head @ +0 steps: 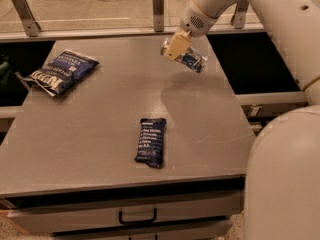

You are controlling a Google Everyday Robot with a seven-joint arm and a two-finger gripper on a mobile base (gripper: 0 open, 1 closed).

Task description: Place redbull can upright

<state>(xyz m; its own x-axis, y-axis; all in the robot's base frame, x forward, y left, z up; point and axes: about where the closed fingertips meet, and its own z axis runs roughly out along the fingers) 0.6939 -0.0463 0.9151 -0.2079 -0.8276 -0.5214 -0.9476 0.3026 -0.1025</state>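
The redbull can (195,61), silver and blue, is held lying tilted in the air above the far right part of the grey table (95,129). My gripper (176,47), with tan fingers, is shut on the can's left end, reaching down from the white arm at the top right. A faint shadow lies on the table below the can.
A dark-blue snack bar (151,141) lies near the table's front middle. A blue chip bag (62,72) lies at the far left. Metal railing posts (158,2) stand behind the table. A drawer with a handle (137,217) is under the front edge. My white base fills the right side.
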